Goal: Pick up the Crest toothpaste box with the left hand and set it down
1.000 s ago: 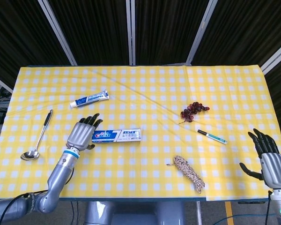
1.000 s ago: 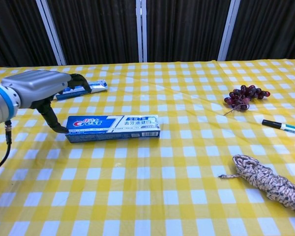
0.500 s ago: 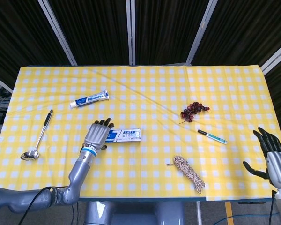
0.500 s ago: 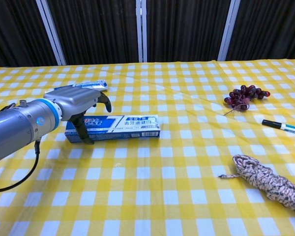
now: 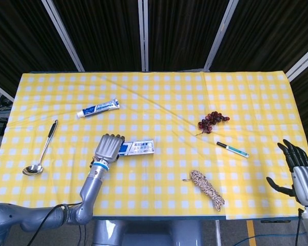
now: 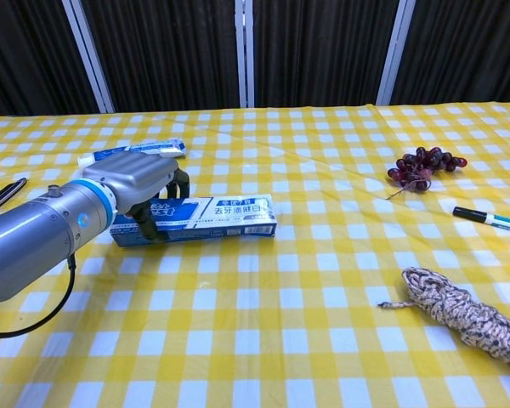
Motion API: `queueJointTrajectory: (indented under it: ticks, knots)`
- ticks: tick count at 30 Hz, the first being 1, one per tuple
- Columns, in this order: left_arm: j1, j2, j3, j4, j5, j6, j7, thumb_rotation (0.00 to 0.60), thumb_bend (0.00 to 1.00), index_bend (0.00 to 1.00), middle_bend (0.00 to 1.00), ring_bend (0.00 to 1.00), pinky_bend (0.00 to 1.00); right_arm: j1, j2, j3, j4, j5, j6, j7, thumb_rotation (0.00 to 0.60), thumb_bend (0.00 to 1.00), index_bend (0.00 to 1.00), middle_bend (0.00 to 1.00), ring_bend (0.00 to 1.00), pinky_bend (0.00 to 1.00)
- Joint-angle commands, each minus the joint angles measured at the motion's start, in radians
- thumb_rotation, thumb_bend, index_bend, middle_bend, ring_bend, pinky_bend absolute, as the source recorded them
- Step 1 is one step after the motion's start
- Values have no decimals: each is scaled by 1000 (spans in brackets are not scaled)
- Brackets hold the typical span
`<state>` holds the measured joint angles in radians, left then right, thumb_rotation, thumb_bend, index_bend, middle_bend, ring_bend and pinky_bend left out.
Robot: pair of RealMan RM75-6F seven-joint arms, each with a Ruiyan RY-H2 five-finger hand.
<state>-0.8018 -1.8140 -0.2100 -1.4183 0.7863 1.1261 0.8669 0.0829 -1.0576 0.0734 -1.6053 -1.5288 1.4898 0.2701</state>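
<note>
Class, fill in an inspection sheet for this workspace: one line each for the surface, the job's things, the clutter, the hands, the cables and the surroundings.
Surface: table under a yellow and white checked cloth.
Job's things: Crest toothpaste box lies flat on the cloth, not yet lifted.
Clutter: toothpaste tube, spoon, grapes, pen, coiled rope.
Hands: left hand lies over the box's left end, fingers curled down around it; right hand open, near the table's right corner, holding nothing.
Cables: black cable hangs below the left forearm.
Surroundings: dark curtain with pale metal struts behind the table.
</note>
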Motion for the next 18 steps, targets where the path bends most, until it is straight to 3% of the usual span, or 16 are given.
queueJointTrajectory:
  ticks: [1, 9, 14, 18]
  knots:
    - [11, -4, 6, 12, 41, 23, -40, 600, 444, 597, 426, 450, 462, 0, 0, 0, 0, -1, 1, -2, 600, 128, 15, 0, 0, 0]
    - [39, 68, 7, -35, 130, 58, -118, 600, 445, 603, 429, 450, 462, -2, -1, -1, -5, -5, 8, -13, 600, 128, 18, 0, 0, 0]
    - [60, 191, 14, -131, 205, 78, -145, 600, 445, 605, 429, 450, 462, -6, -3, -4, -12, -14, 18, -29, 600, 127, 18, 0, 0, 0]
    - [57, 301, 23, -196, 256, 84, -98, 600, 445, 606, 429, 450, 462, -7, -3, -4, -15, -14, 20, -34, 600, 127, 18, 0, 0, 0]
